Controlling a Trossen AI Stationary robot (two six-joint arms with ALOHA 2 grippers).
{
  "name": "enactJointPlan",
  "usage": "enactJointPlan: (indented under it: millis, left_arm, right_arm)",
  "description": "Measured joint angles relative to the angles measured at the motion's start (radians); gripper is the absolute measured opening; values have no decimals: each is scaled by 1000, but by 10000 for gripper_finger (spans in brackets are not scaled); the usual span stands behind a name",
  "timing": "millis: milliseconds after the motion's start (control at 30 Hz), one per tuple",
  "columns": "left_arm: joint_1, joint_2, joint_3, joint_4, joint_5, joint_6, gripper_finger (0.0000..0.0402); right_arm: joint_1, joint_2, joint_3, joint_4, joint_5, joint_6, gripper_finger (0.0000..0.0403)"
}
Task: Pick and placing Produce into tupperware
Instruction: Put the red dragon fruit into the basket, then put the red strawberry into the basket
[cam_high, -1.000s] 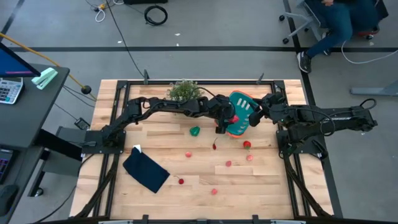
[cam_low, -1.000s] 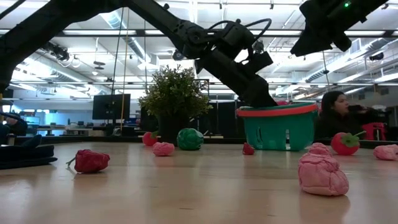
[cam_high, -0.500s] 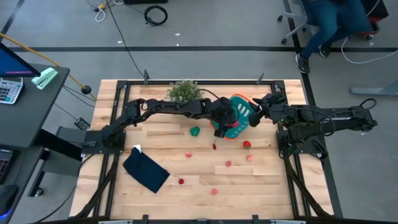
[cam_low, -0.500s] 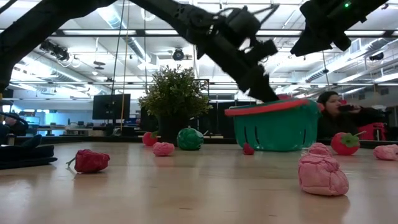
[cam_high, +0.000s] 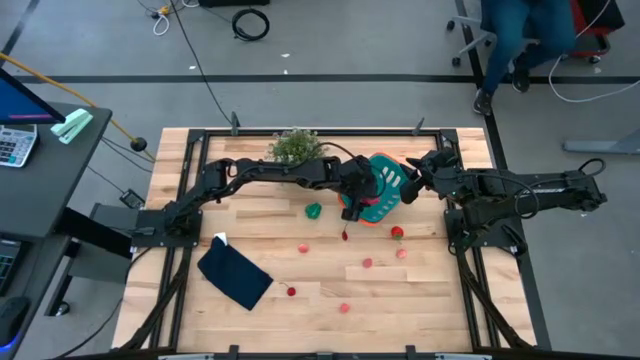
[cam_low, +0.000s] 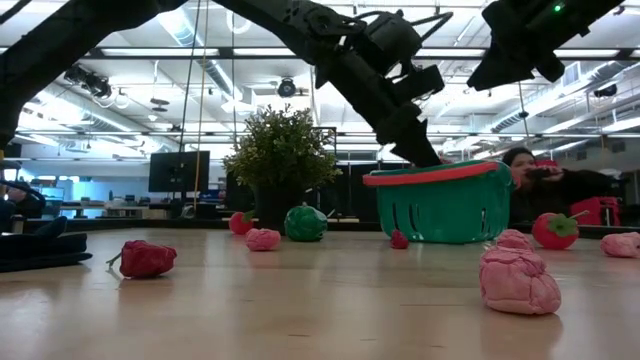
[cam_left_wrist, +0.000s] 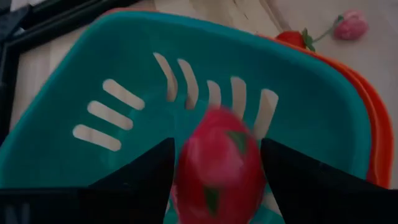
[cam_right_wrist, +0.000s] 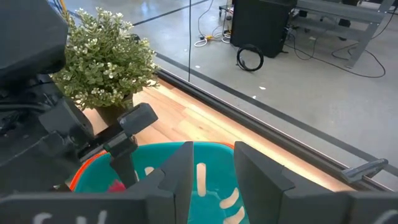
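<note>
The tupperware is a teal slotted basket (cam_high: 385, 190) with an orange-red rim, on the table's far right part (cam_low: 440, 205). My left gripper (cam_high: 352, 205) reaches down into it and is shut on a red toy fruit (cam_left_wrist: 217, 165). My right gripper (cam_high: 410, 180) is above the basket's right side, part open and empty. More produce lies loose on the wood: a green piece (cam_high: 313, 211), a red one (cam_high: 397, 234) and several pink ones (cam_high: 367, 264). My left gripper (cam_left_wrist: 217, 155) pinches the red toy fruit between its two fingers (cam_left_wrist: 149, 171), slanting down from the table's left into the basket. The fruit (cam_right_wrist: 115, 185) is inside the basket; whether it touches the floor does not show. My right gripper has nothing between its two fingers (cam_right_wrist: 180, 168), coming about level from the table's right. The basket's bottom rests on the table.
A bushy potted plant (cam_high: 295, 147) stands just left of the basket at the far edge. A flat navy cloth (cam_high: 235, 275) lies near the left front. Loose produce dots the middle and near right (cam_high: 344, 307). A person sits beyond the table (cam_low: 535, 180).
The basket has turned a little, its bottom still on the table, and it has shifted slightly toward the table's left. My left arm's wrist has risen a little, with the gripper still inside the basket.
</note>
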Motion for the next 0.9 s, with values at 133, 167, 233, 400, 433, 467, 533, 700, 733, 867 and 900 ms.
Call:
enactJointPlan:
  millis: [133,167,233,400,433,467,533,700,733,867,900]
  left_arm:
    - [0,-1,1,10,0,0,241]
    - [0,-1,1,8,0,0,241]
    - [-1,-1,1,14,0,-1,241]
    - [-1,-1,1,65,0,-26,240]
    - [-1,-1,1,66,0,-26,239]
    - [-1,-1,1,62,0,-26,238]
    - [-1,-1,1,52,0,-26,236]
    - [3,-37,14,19,0,-26,231]
    - [3,-43,25,-10,-1,-26,231]
    - [3,-43,122,-195,-32,-30,229]
    - [3,-43,145,-241,-33,-34,228]
  right_arm:
    - [0,0,0,0,0,0,124]
    - [0,0,0,0,0,0,124]
    - [0,0,0,0,0,0,124]
    - [0,0,0,0,0,-1,124]
    - [0,0,0,0,0,-1,124]
    - [0,0,0,0,0,-1,124]
    - [0,0,0,0,0,-2,124]
    - [0,0,0,0,0,-4,124]
    - [0,0,0,0,0,-4,124]
    - [1,0,0,-4,0,-3,124]
    - [1,0,0,-4,0,-3,124]
